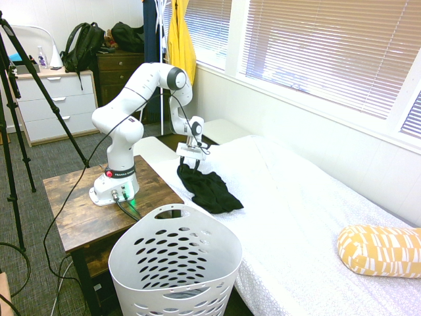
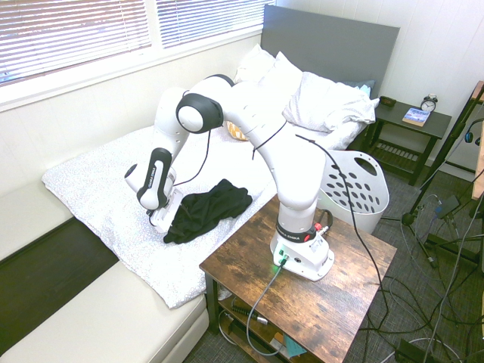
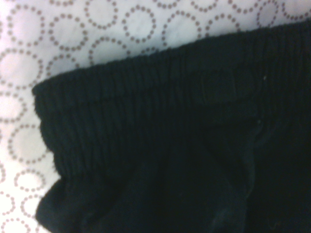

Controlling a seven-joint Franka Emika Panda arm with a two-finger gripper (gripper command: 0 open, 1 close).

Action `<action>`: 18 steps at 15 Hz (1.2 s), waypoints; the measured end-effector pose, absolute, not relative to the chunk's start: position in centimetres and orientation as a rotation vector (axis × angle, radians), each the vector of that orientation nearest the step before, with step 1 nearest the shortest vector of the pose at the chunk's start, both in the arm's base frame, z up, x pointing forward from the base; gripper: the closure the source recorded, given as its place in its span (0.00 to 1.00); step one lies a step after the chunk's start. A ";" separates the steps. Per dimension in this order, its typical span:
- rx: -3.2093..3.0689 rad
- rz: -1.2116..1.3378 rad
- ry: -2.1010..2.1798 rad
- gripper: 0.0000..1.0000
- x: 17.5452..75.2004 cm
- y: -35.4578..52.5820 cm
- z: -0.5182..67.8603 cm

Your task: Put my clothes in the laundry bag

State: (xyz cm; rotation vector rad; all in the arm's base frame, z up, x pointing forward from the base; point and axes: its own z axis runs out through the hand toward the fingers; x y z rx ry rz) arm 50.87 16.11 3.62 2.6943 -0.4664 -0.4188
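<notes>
Robot arm reaching down to black clothes on a bed.
The gripper [image 1: 189, 166], its fingers spread wide, is at one end of the black garment [image 1: 212, 191]; whether it touches the fabric, I cannot tell. The garment lies crumpled on the white bedding [image 1: 276, 197], its gathered waistband visible close up. The white laundry basket [image 1: 174, 260] stands beside the bed.

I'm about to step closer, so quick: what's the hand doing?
Hand: open, fingers apart, down at the end of the black garment; no grip visible.
</notes>
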 end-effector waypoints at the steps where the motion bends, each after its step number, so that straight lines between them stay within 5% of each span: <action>1: 2.702 -0.397 -0.460 0.00 51.1 16.3 3.4; 6: 2.705 -0.327 -0.476 0.00 52.6 15.0 3.3; 7: 2.707 -0.317 -0.482 1.00 52.7 14.8 3.3; 18: 2.718 -0.265 -0.505 1.00 53.3 14.5 3.5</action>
